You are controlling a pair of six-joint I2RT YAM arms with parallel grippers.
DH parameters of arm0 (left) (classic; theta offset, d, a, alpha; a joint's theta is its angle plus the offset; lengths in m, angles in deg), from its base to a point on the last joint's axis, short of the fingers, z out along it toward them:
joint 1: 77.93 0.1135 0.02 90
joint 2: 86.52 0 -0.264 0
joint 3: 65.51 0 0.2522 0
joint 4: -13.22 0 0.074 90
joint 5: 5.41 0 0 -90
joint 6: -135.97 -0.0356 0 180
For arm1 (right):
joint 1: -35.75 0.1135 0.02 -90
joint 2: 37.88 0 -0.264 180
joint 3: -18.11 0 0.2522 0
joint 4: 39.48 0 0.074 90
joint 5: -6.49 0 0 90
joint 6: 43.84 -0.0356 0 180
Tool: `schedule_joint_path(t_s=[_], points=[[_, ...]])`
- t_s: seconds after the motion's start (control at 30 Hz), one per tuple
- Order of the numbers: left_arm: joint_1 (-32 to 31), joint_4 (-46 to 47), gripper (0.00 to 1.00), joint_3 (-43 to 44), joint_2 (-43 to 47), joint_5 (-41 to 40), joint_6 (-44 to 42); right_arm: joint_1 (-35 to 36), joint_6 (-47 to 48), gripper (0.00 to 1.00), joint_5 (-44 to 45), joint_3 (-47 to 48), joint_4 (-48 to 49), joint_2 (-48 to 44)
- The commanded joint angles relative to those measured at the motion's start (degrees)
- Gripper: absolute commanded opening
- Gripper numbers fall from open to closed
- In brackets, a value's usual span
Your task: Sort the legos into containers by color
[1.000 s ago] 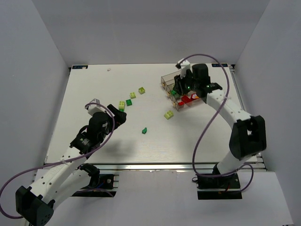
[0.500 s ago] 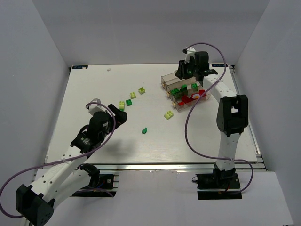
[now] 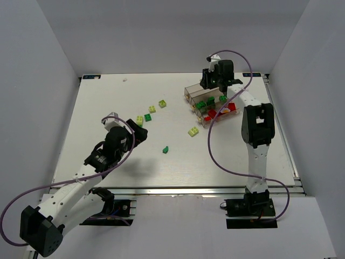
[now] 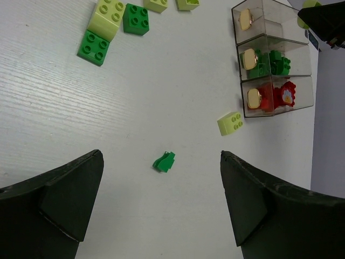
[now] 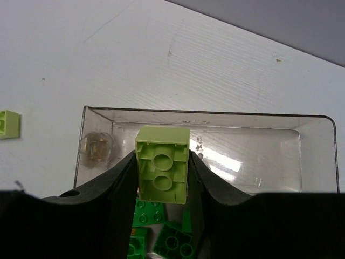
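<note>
Right wrist view: right end effector (image 5: 161, 178) grasps one pale yellow-green lego (image 5: 162, 162) over the farthest container; seven legos (image 4: 230, 123) lie loose.

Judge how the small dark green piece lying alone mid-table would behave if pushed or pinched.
The dark green piece looks like rigid plastic, so it probably won't bend. It is tiny and the table looks smooth, so a push would likely slide it. Its irregular outline may let it twist in a pinch.

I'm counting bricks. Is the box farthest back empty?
Empty of bricks: the farthest bin has a bare clear floor. The pale brick is clamped in the right pincer, not dropped in yet.
</note>
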Motion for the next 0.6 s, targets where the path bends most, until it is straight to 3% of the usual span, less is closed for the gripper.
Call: schedule_joint_path(t_s=[0.0, 0.57], points=[[-0.2, 2.37, 0.98, -0.51, -0.11, 1.9, -0.31, -0.29, 1.45, 0.22, 1.57, 2.09, 3.22, 0.82], [-0.37, 13.01, 0.98, 0.46, -10.56, 15.01, -4.0, -0.56, 2.86, 0.68, 2.19, 4.64, 4.89, 3.82]])
